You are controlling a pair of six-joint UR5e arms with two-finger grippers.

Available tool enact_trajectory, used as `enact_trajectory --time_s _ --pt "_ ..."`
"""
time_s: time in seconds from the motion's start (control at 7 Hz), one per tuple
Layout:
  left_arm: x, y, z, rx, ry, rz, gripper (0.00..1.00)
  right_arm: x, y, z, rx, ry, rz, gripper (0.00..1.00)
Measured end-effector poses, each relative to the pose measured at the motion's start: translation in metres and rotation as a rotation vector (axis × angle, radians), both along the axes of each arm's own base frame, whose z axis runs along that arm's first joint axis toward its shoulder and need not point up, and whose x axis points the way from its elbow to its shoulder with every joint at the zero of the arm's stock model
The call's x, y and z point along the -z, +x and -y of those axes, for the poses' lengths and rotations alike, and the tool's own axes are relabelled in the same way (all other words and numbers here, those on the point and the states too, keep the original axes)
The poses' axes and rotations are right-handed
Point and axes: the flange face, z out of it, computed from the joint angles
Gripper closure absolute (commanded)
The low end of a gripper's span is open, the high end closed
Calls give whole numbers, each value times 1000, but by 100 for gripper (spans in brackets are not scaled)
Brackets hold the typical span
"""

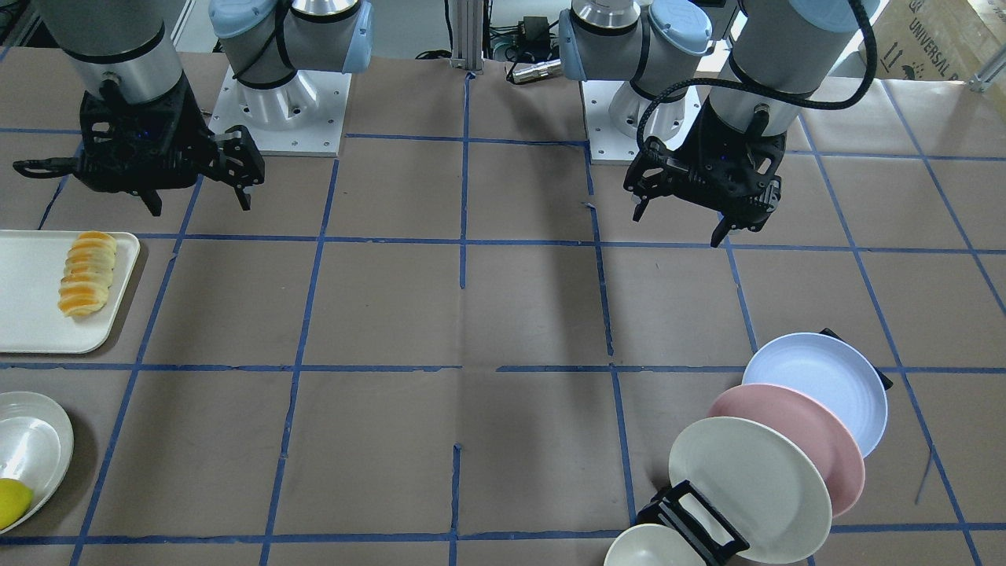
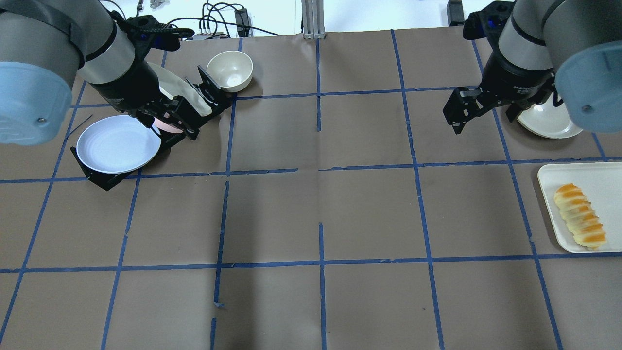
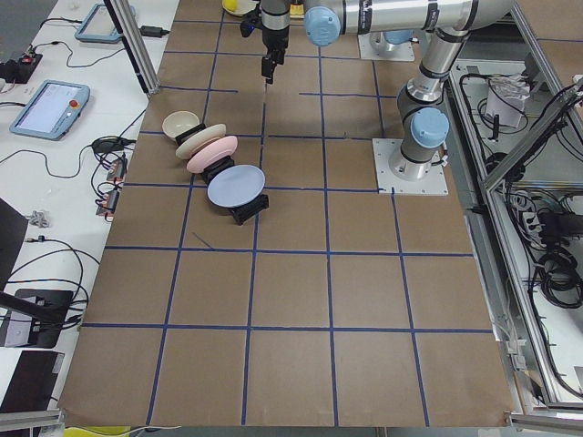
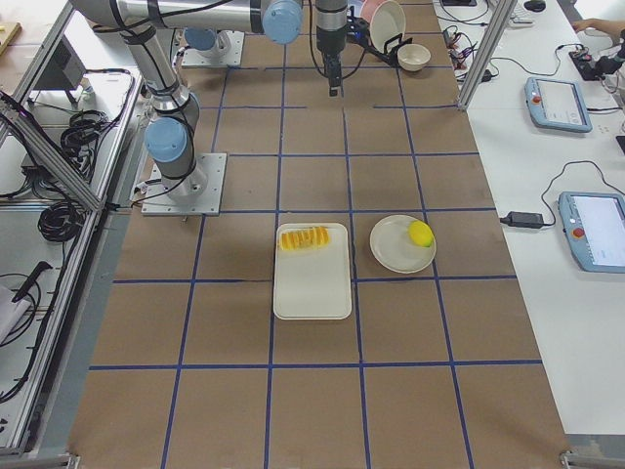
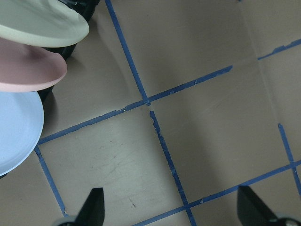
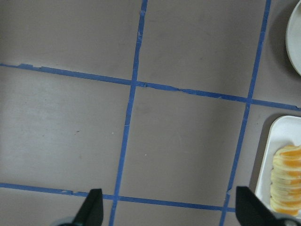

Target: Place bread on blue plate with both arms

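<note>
Bread (image 1: 86, 273) lies flat along the inboard edge of a white tray (image 1: 31, 330) on the surface, far out on the robot's right, untouched. Its long axis runs roughly away from the robot's base, a little skewed. The right arm (image 1: 118, 71) is much the nearer: its jaws hang spread and empty over bare surface, and the bread lies outward from them and nearer the base. In the right wrist view the loaf's length runs across the line between the two tips, so a pinch across its narrow width looks feasible without much turning. The blue plate (image 1: 817, 389) leans in a black rack (image 1: 692, 519) on the opposite side, nearest the robot of three; the left arm (image 1: 778, 47) is close by, jaws likewise spread, empty. Hard to make out: the bread is cut off by the wrist frame's corner, and overhead the left arm covers most of the pink plate (image 1: 794, 440).
</note>
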Motion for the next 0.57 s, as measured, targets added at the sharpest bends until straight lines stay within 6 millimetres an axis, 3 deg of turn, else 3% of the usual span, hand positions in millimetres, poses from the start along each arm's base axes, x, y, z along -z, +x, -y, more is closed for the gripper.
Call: enact_trajectory --time_s 0.29,0.57 --pt "1 0 0 1 1 1 0 53 -105 -3 -60 27 -5 6" --pt "0 0 -1 1 0 1 0 98 -198 -25 -17 42 64 6"
